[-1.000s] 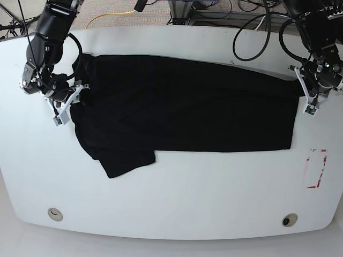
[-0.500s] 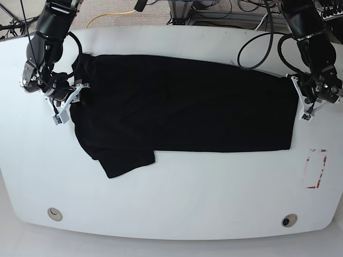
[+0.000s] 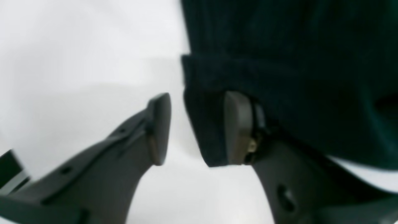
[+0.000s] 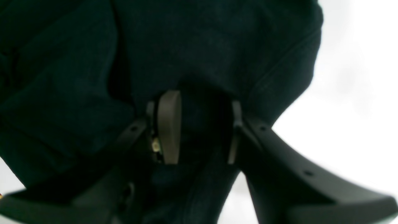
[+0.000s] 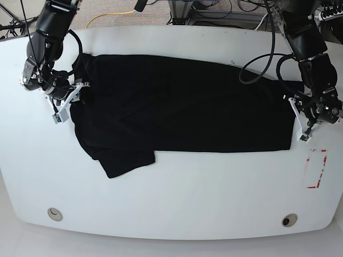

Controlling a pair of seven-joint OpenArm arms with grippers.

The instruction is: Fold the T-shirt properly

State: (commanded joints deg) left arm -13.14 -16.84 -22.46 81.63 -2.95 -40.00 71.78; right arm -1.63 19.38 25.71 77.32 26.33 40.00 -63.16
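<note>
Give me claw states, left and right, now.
Left claw: open, the T-shirt hem edge between its fingers, not clamped.
Right claw: open, shirt cloth in the gap.

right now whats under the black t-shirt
Only the white table shows around the T-shirt, which lies flat on it. Whatever the cloth covers is hidden, and its print is not visible.

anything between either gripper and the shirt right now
Nothing visible. The left gripper is open with the T-shirt's corner edge already between its pads. The right gripper sits in the cloth at the shirt's other end, open around a fold. Only bare white table lies around the shirt.
</note>
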